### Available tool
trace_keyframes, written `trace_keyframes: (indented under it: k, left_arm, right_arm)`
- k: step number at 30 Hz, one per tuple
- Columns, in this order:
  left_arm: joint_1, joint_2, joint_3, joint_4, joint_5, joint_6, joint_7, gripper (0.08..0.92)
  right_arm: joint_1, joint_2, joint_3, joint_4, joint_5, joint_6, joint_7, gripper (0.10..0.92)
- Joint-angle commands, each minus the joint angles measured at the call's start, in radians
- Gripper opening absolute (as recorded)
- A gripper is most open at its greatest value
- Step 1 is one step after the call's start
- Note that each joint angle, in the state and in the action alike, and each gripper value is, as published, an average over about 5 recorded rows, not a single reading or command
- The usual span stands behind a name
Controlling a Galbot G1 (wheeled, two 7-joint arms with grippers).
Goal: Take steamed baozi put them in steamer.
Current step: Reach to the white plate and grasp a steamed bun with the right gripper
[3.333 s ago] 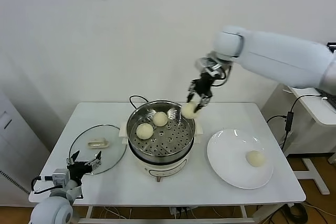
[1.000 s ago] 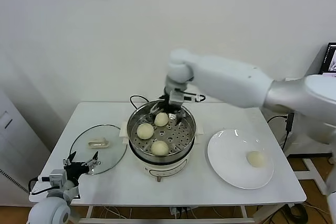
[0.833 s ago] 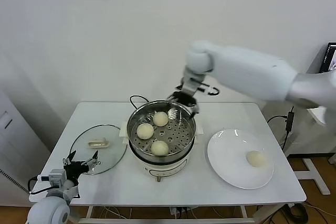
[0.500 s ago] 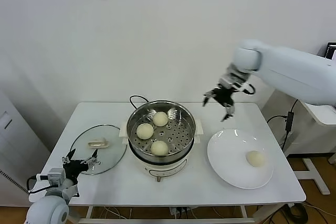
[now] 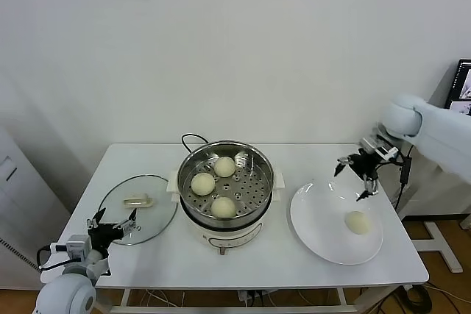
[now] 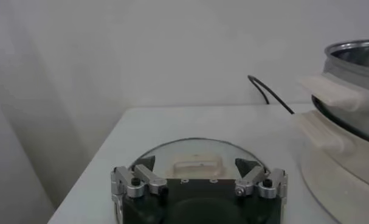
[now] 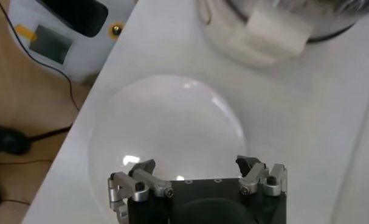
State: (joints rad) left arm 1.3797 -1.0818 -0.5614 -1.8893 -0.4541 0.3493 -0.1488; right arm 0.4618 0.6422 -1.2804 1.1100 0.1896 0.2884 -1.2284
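The steamer stands in the middle of the white table, on its white pot base. Three baozi lie inside the basket: one at the back, one on the left side, one at the front. They are apart from each other and rest on the perforated bottom.

The fourth bun lies alone on the plate, to the right of the steamer, on the plate's right part.

The right gripper hangs in the air above the far edge of the plate, with its fingers spread wide and nothing between them. It is near the bun but does not touch it. In the right wrist view the gripper looks down on the plate, and its jaws are wide and empty (the bun is not seen there).

The left gripper is parked low at the table's front left corner, just beside the glass lid. Its fingers are also wide apart and hold nothing. In the left wrist view the lid lies flat just past the fingertips.
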Motion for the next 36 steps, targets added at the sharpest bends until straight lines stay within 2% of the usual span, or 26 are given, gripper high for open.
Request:
trace_keyframes:
  k: [1, 11, 18, 29, 32, 36]
  left_arm:
    - [0.000, -0.001, 0.001, 0.002, 0.001, 0.002, 0.000, 0.823]
    - [-0.004, -0.002, 0.010, 0.010, 0.002, 0.004, 0.002, 0.823]
    - [-0.003, -0.003, 0.013, 0.012, 0.003, 0.003, 0.003, 0.823]
    - [-0.001, -0.003, 0.008, 0.014, 0.003, 0.003, 0.001, 0.823]
    - [-0.001, -0.004, 0.007, 0.015, 0.003, 0.003, 0.001, 0.823]
    - [-0.002, -0.004, 0.007, 0.014, 0.003, 0.003, 0.001, 0.823]
  right_arm:
    - [-0.248, -0.050, 0.156, -0.079, -0.096, 0.017, 0.035, 0.823]
    - [-0.362, -0.029, 0.274, -0.143, -0.127, 0.009, 0.081, 0.823]
    - [-0.440, 0.012, 0.396, -0.195, -0.219, 0.019, 0.114, 0.823]
    - [-0.480, 0.044, 0.451, -0.234, -0.259, 0.016, 0.114, 0.817]
    - [-0.482, 0.043, 0.458, -0.234, -0.262, 0.009, 0.105, 0.769]
    - [-0.486, 0.042, 0.467, -0.229, -0.257, 0.000, 0.092, 0.658]
